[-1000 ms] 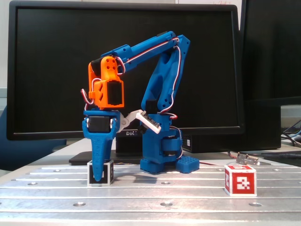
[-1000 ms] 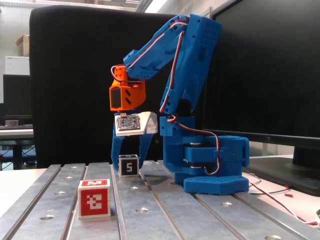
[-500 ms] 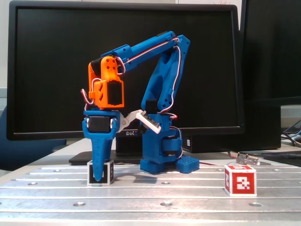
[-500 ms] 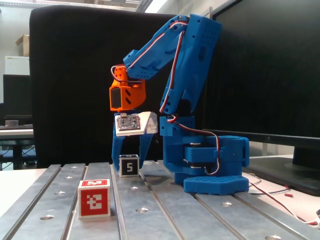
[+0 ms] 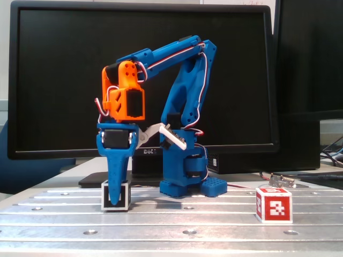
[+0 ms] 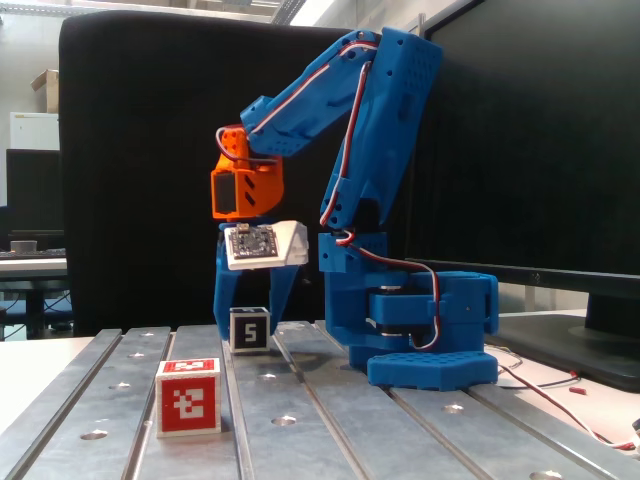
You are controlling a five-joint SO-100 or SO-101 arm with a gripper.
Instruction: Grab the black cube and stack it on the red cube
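Holding: the gripper (image 5: 117,201) has its two blue fingers closed down on the black cube (image 5: 116,195), one finger on each side of it. In the other fixed view the fingers (image 6: 226,305) stand on both sides of the black cube (image 6: 248,329).
Cube place: the black cube looks just off the metal table (image 5: 214,214), or barely touching it. I cannot tell which.
Way to go: in the fixed view from the front, the red cube (image 5: 274,204) sits well apart to the right of the held cube, nearer the front edge. In the other fixed view the red cube (image 6: 188,397) is closer to the camera and a bit to the left.
Next move, my guess: lift the black cube higher than the red cube, carry it over, then set it on top.
Count: one black cube, one red cube, one arm, one gripper.
Top of red cube: bare, nothing on it yet.
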